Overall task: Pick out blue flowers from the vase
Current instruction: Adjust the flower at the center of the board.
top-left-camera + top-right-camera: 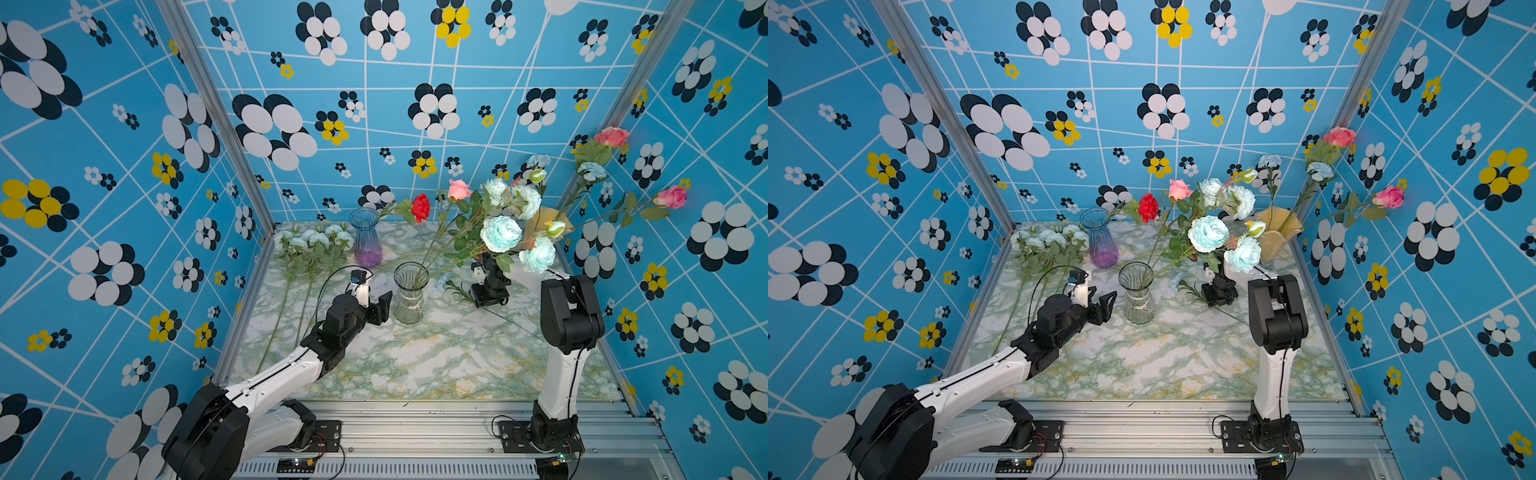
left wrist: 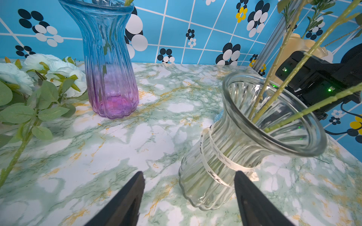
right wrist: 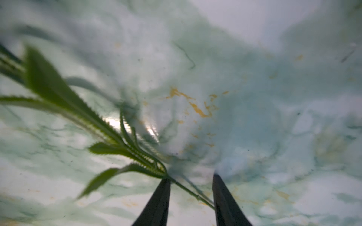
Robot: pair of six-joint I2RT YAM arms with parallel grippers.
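Green-veined marble tabletop, blue flower-print walls. Blue flowers lean from the clear vase; white ones lie at the far-left corner. Left gripper gapes beside that vase. Right gripper, blurred, seems parted around a leafy stem.

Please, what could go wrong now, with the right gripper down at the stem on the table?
1. The thin stem lies flat on the table inside the right gripper, which is not yet shut; it may slip out, or the tips may scrape the table.
2. The blue blooms lean over that arm; lifting could catch them and tip the clear vase, which the open left gripper does not hold.
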